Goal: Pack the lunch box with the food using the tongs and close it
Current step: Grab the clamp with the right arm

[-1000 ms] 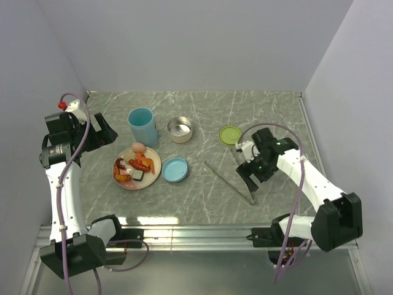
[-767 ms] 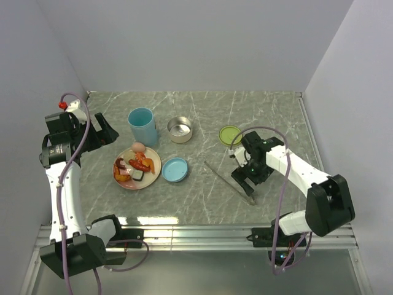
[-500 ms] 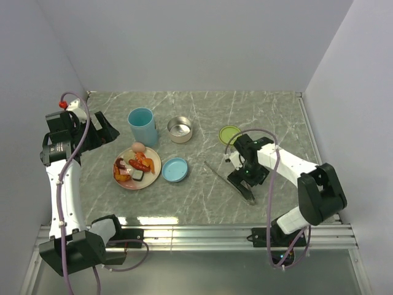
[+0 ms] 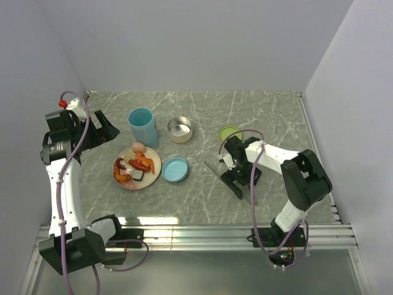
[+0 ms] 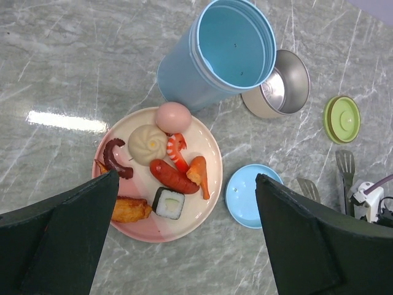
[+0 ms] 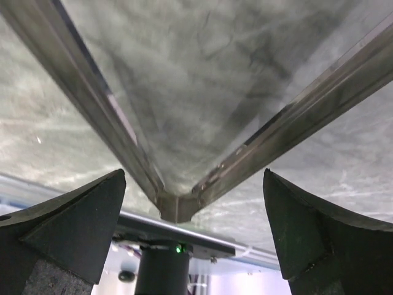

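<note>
The food lies on a pink-and-cream plate: a beige egg, a shrimp, a black-and-white roll and other pieces. The lunch box stands in parts: a blue cup, a steel bowl, a blue lid and a green lid. The silver tongs lie flat right of the blue lid. My right gripper hovers low over them, open, with their joined end between its fingers, not touching. My left gripper is open, high above the plate.
The grey marble table is walled at the back and both sides. A metal rail runs along the near edge by the arm bases. In the left wrist view the tongs' flat tips show beside my right wrist.
My right gripper has swung left and down from beside the tongs to right over them, still open. The left arm has hardly moved.
</note>
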